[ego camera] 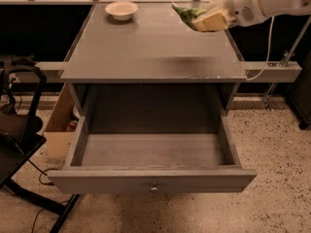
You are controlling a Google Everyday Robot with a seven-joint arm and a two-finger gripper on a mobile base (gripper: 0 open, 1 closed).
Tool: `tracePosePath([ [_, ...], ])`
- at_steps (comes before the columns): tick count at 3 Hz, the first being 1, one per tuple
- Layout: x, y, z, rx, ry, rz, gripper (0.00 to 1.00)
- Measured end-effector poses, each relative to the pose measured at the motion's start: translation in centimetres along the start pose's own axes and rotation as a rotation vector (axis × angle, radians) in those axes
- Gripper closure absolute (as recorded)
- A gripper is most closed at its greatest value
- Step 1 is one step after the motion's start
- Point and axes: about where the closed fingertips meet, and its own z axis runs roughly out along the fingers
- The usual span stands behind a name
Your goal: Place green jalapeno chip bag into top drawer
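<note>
The green jalapeno chip bag is held in my gripper, lifted above the right rear part of the grey cabinet top. Only the bag's green end sticks out to the left of the pale fingers; the rest is hidden by them. The gripper is shut on the bag. The top drawer is pulled wide open below the cabinet top, its inside bare, with a small round metal knob at the centre of its front panel.
A white bowl stands at the back left of the cabinet top. A cardboard box sits on the floor left of the cabinet. A black chair frame is at far left. A cable hangs at the right.
</note>
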Motion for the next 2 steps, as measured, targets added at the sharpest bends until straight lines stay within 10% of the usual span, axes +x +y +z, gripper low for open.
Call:
tracePosePath([
  [2,4.2,5.6,-10.2,-0.089,0.014,0.037,1.00],
])
